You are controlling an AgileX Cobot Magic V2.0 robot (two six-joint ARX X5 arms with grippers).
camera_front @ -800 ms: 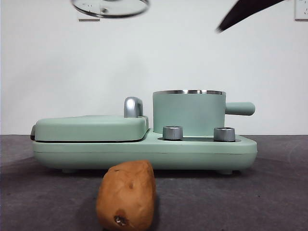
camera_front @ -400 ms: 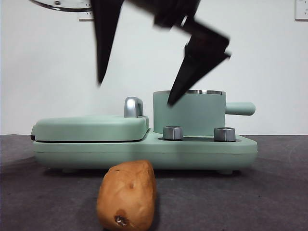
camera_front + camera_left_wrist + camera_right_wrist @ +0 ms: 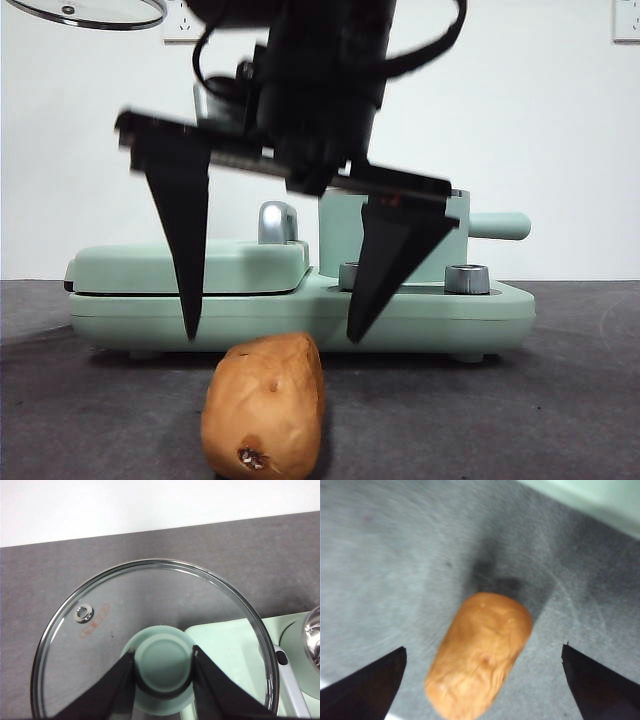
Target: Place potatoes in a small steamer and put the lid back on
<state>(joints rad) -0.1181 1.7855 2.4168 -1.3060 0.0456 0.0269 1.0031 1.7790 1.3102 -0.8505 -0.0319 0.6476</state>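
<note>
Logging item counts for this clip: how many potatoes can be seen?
1. The potato lies on the dark table in front of the green cooker, beneath the open right gripper. Any inside the pot would be hidden.

The right gripper [image 3: 270,335], jaws spread above the potato [image 3: 264,404], hides much of the steamer [image 3: 455,215] behind it. The lid [image 3: 90,12] is cut off at the top edge. The right wrist picture is blurred, with the potato [image 3: 479,652] between the jaws.
</note>
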